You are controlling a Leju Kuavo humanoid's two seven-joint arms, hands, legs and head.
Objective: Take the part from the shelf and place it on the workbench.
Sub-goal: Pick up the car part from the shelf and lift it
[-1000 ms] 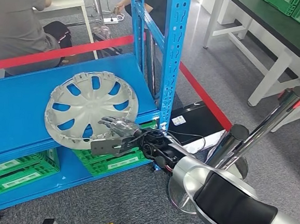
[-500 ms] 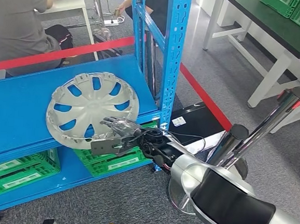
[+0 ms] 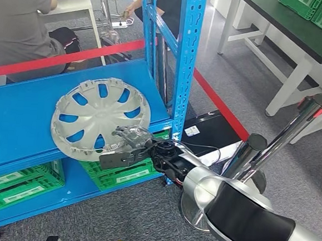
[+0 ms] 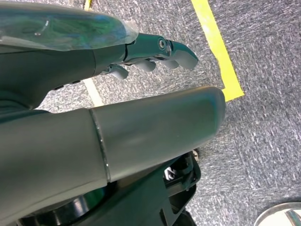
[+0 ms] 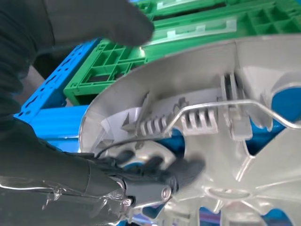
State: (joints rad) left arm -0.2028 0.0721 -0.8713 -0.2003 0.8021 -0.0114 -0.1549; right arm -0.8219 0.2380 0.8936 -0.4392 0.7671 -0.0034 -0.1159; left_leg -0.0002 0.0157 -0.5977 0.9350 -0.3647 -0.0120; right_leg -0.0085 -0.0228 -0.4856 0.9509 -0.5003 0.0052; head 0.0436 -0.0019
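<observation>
The right arm (image 3: 213,186) is polished silver with a black sleeve (image 3: 252,222), black cables at the wrist, and a dark grey hand (image 3: 128,143).

Pale silver-grey plastic wheel cover (image 3: 100,117) — blue showing through its spoke slots. Bright blue metal shelf (image 3: 21,115); blue perforated upright post (image 3: 185,55). Green lattice plastic crates (image 3: 18,182) with pale label strips. My right hand (image 3: 128,143) — dark grey fingers, glossy sheen; my left hand (image 4: 106,94) dark grey too. Mottled grey carpet floor (image 3: 238,76), crossed by a red tape line (image 3: 220,103); yellow tape line (image 4: 216,52) on the same grey.
</observation>
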